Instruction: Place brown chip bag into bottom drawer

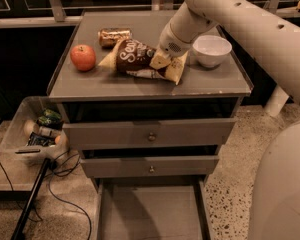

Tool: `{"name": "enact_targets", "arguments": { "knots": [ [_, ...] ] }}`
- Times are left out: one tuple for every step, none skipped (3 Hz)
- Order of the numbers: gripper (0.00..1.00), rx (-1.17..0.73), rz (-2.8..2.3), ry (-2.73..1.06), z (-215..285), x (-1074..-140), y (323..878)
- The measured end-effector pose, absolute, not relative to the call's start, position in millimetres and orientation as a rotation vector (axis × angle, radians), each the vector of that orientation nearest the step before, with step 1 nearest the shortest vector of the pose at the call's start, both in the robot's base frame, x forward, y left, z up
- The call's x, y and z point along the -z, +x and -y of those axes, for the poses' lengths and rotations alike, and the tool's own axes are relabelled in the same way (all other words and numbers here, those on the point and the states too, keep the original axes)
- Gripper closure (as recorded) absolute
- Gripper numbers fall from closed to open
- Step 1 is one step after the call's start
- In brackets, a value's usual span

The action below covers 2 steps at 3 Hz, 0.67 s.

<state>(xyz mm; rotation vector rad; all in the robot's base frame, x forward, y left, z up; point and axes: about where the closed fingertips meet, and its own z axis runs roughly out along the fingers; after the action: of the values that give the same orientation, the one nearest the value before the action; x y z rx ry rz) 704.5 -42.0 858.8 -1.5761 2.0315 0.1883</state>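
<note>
Brown chip bag (pixel 132 58) lies on tabletop (pixel 140 86), long axis left-right, left end toward apple (pixel 83 57), right end toward bowl (pixel 212 50). White script begins "Se", rest unreadable. Gripper (pixel 162 59) over bag's right half; grip cannot be told.

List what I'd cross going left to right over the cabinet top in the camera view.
Apple → brown chip bag → gripper, down on the bag's right part → white bowl. The gold-brown can lies behind the bag's left end, so it is left out of the order.
</note>
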Motion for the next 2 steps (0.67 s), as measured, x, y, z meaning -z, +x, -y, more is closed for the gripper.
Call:
{"name": "enact_targets", "arguments": {
  "knots": [
    [1.00, -0.187, -2.033, -1.579, 43.3, -859.7, 702.9],
    [1.00, -0.179, -2.009, -1.567, 62.8, -881.2, 684.7]
  ]
}}
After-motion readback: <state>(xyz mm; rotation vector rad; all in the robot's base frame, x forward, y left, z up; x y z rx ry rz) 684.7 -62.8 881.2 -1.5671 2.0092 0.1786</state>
